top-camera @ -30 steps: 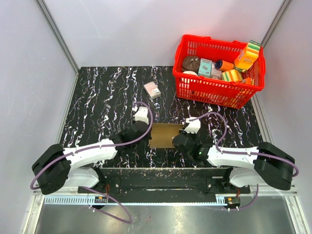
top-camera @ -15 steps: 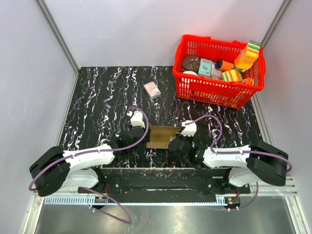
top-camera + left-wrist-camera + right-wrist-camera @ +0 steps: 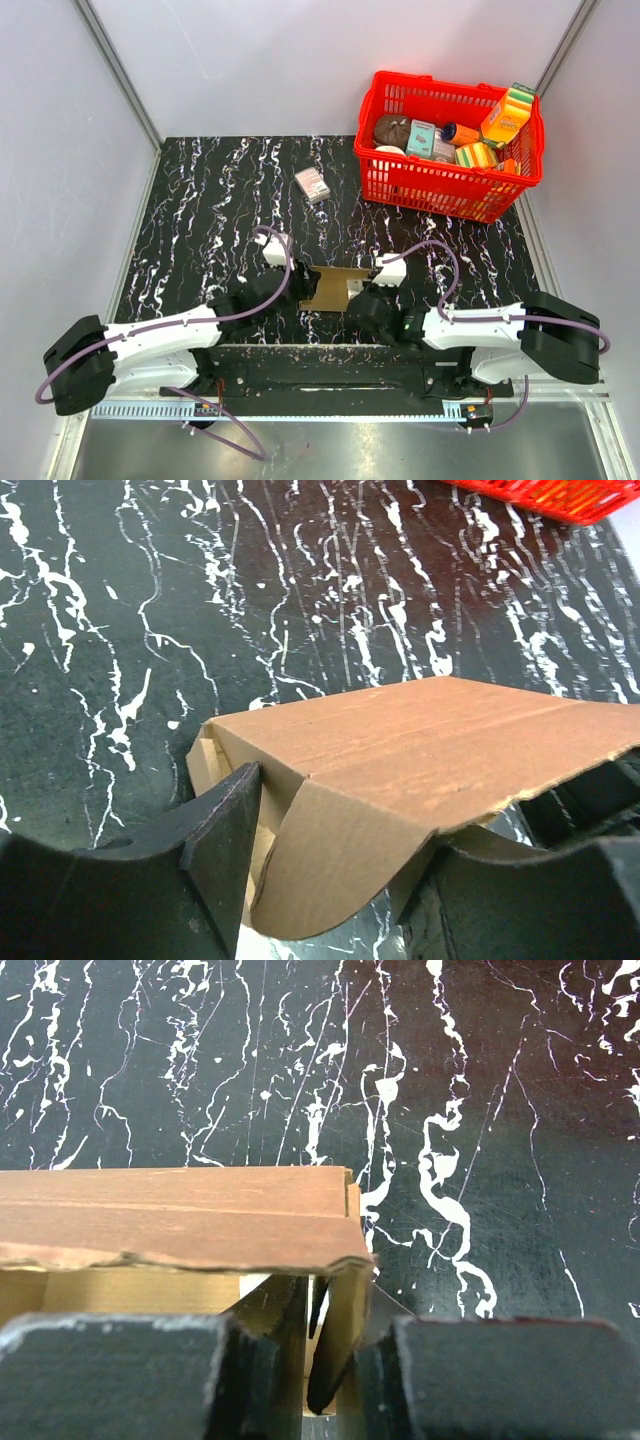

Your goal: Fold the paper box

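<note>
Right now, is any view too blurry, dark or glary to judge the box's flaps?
Top view: even light, sharp, soft shadows; the cardboard box is small, partly hidden by the arms. Left wrist view: box crisp, the left tool's fingers dark and soft. Right wrist view: table sharp, no glare, but the box's open end is shadowed and the right tool's fingers blurred.

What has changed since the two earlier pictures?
The left gripper and the right gripper drew back toward the arm bases, bringing the paper box nearer the robot. The left one stands open around the box end; the right has a flap between its fingers. The red basket and the small printed carton stayed put.
</note>
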`<state>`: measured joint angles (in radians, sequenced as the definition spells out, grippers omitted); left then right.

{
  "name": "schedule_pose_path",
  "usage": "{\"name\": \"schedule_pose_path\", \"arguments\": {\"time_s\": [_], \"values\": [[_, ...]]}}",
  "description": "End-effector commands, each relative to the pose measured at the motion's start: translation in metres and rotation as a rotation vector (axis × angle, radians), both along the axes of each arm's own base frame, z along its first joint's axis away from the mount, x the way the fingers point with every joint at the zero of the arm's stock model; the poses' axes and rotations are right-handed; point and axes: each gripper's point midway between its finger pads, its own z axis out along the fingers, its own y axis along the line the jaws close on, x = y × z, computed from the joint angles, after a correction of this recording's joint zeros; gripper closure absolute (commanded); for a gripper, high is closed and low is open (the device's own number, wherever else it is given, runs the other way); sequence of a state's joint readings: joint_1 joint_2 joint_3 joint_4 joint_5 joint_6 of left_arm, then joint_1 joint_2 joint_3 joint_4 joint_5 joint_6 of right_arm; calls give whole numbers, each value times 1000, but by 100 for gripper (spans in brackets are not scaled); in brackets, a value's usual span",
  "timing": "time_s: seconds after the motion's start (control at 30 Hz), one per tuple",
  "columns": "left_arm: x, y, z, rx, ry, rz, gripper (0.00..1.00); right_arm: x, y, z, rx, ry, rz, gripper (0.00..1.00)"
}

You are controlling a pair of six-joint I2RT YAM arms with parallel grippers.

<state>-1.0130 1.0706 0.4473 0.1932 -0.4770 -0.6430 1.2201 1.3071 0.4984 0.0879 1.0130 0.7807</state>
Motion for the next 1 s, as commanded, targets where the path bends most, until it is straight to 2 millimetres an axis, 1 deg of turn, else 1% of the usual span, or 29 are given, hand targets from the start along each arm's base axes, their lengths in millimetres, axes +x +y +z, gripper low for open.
{"name": "schedule_pose_path", "arguments": {"time_s": [0.0,0.03,0.1,0.2,0.33,0.43,0.57,0.63,0.73,0.97], "values": [[-21,-13,18,-105,15,-92,46,0,-4,13,55,-41,-49,82],[-25,-12,15,-100,25,-102,46,-1,-4,12,52,-40,-48,82],[-32,-11,18,-122,28,-119,45,-1,-6,12,57,-43,-55,83],[-38,-8,10,-114,43,-133,45,-1,-6,11,56,-42,-55,83],[-42,-6,0,-92,65,-139,45,-2,-5,11,49,-40,-57,83],[-46,-5,-5,-84,75,-153,44,-2,-5,10,44,-38,-64,83],[-47,-4,-8,-80,80,-156,43,-2,-4,10,59,-39,-82,87],[-47,-4,-8,-82,76,-154,43,-4,-9,6,44,-29,-95,92],[-45,-6,-4,-90,63,-155,43,-4,-8,8,52,-44,-114,95],[-40,-8,4,-88,39,-148,41,-1,-8,13,41,-92,-145,99]]}}
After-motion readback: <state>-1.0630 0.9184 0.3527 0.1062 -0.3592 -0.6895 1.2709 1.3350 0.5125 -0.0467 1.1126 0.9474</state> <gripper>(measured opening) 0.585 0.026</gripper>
